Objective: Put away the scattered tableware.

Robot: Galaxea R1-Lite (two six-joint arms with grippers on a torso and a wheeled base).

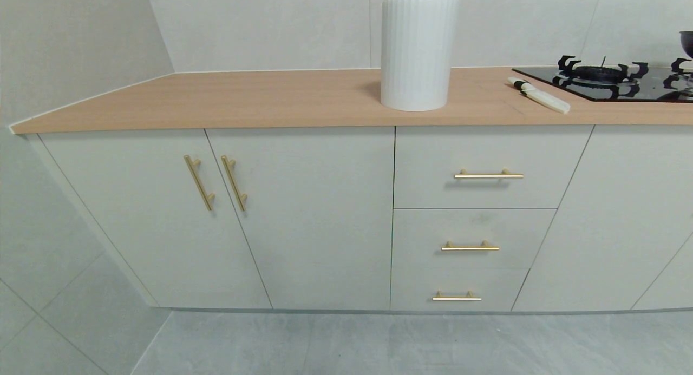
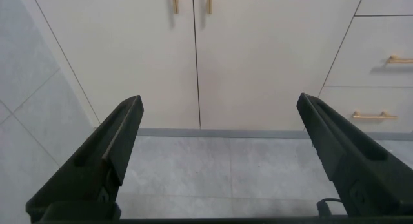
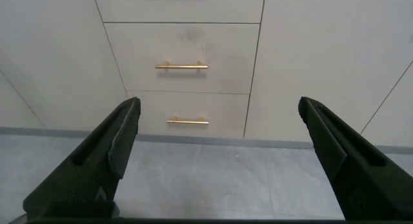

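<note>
Left wrist view has my left hand (image 2: 218,100) spread wide apart, low over the floor (image 2: 213,166) by the cupboard doors (image 2: 193,56). Right hand (image 3: 218,101) is wide apart too, facing the lower drawers (image 3: 184,56). Up on the bench (image 1: 243,99), a white utensil (image 1: 537,95) lies between the ribbed jar (image 1: 416,53) and the stove (image 1: 612,85).

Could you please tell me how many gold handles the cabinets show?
5. Left door handle and right door handle flank the door seam; top drawer handle, middle drawer handle and bottom drawer handle stack to their right. Others may lie outside the frame.
</note>
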